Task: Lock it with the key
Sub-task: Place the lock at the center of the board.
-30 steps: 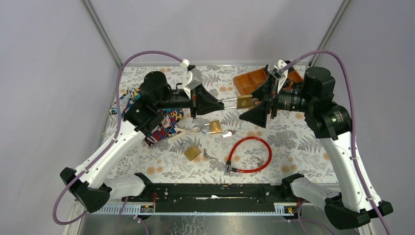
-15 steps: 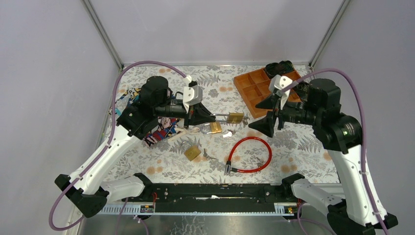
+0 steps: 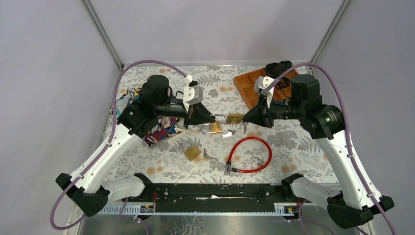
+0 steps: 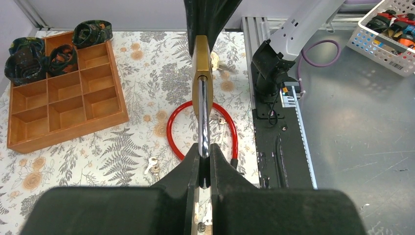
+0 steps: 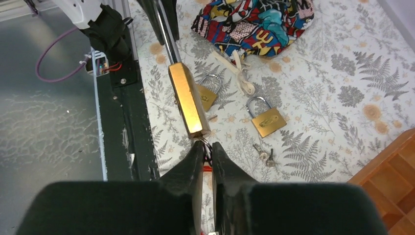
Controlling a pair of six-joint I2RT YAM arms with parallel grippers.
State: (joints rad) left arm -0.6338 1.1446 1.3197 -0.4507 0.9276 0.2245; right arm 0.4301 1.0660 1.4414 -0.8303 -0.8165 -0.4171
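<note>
Only the ring of the key (image 5: 207,145) shows; the rest is hidden between the fingers of the right gripper (image 5: 208,152), which pinch it at the base of the padlock (image 5: 188,100). A second ago these jaws stood spread wide at the padlock. Farther on, the left gripper (image 4: 204,155) stays clenched on the shackle (image 4: 204,122). The padlock hangs level above the table (image 3: 293,142), shackle toward the left arm, keyhole end rightward.

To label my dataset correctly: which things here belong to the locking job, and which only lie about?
In the job: held padlock, key, left tool, right tool.
Lying about: near padlock, far padlock, red cable lock, loose keys, wooden tray, cloth bag.
</note>
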